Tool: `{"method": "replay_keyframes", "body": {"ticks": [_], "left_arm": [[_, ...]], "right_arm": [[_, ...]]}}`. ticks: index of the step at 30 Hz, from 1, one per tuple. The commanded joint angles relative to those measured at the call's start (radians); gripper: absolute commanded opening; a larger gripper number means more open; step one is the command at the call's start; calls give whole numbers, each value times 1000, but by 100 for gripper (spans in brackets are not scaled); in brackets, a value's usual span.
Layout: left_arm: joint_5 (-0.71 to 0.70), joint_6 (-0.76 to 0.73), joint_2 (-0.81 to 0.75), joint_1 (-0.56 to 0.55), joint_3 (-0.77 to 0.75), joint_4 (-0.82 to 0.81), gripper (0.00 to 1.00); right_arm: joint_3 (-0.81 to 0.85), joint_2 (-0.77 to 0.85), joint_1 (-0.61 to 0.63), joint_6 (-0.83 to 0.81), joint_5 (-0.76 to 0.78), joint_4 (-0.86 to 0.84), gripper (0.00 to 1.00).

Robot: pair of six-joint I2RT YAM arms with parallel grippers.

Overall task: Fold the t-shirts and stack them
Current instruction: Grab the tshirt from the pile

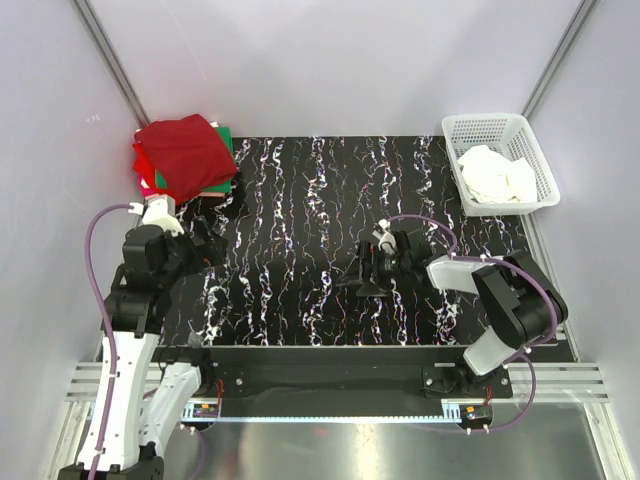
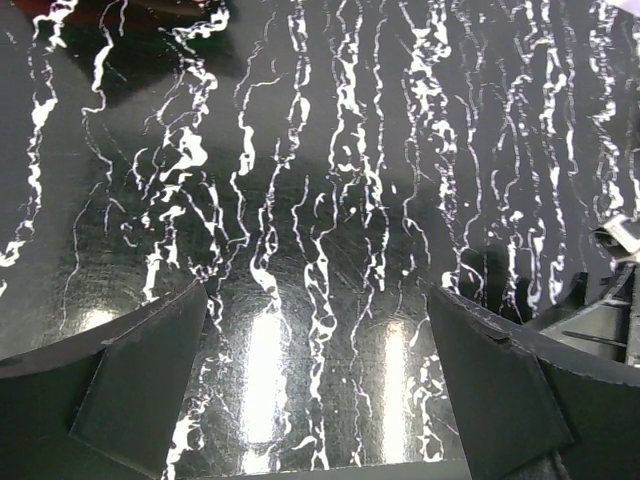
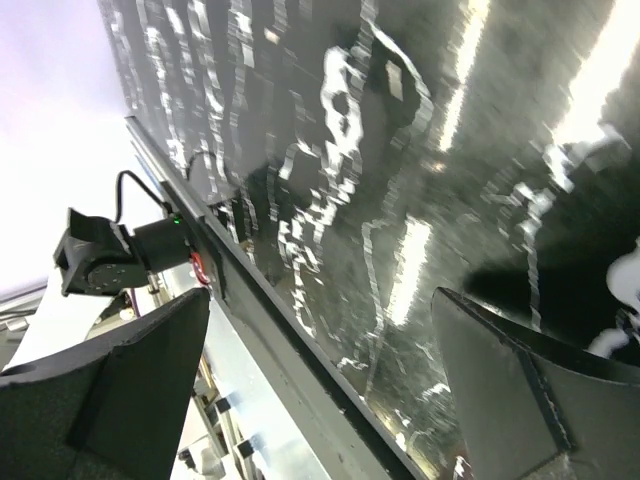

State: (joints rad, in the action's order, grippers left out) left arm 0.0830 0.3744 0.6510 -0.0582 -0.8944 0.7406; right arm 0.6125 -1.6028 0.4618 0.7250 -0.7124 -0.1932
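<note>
Folded t-shirts are stacked at the table's far left corner: a dark red one (image 1: 185, 155) on top, bright red (image 1: 146, 168) and green (image 1: 229, 148) edges showing under it. A white t-shirt (image 1: 495, 175) lies crumpled inside the white mesh basket (image 1: 498, 123) at the far right. My left gripper (image 1: 215, 232) hangs open just in front of the stack, with only the black marbled table between its fingers (image 2: 150, 380). My right gripper (image 1: 363, 278) is open over the table's middle, tilted on its side, and holds nothing (image 3: 320, 300).
The black mat with white veins (image 1: 300, 200) covers the table between grey walls. The right wrist view looks along the mat's near edge to the metal rail and the left arm's base (image 3: 100, 265). Cables loop beside both arms.
</note>
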Motion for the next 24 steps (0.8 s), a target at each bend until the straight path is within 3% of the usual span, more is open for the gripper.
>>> {"method": "replay_keyframes", "body": {"ticks": [1, 3, 4, 8, 13, 16, 22, 24], "left_arm": [[-25, 4, 22, -3, -17, -12, 99], [-15, 4, 10, -3, -11, -23, 99], [-6, 4, 4, -3, -8, -26, 99], [0, 3, -20, -5, -1, -35, 99], [-32, 6, -30, -8, -8, -26, 99], [-51, 9, -54, -11, -5, -26, 99], [-46, 11, -70, -12, -3, -29, 99], [-42, 11, -68, -12, -1, -30, 99]], "right_arm": [[76, 46, -5, -47, -19, 48, 100], [102, 150, -8, -62, 36, 87, 100], [127, 185, -8, -90, 147, 127, 100], [464, 231, -41, -159, 398, 459, 100], [962, 15, -236, -265, 552, 759, 100], [1137, -98, -363, -280, 647, 883, 100], [1277, -275, -618, -239, 694, 980, 100], [1320, -354, -650, -233, 702, 1009, 100]]}}
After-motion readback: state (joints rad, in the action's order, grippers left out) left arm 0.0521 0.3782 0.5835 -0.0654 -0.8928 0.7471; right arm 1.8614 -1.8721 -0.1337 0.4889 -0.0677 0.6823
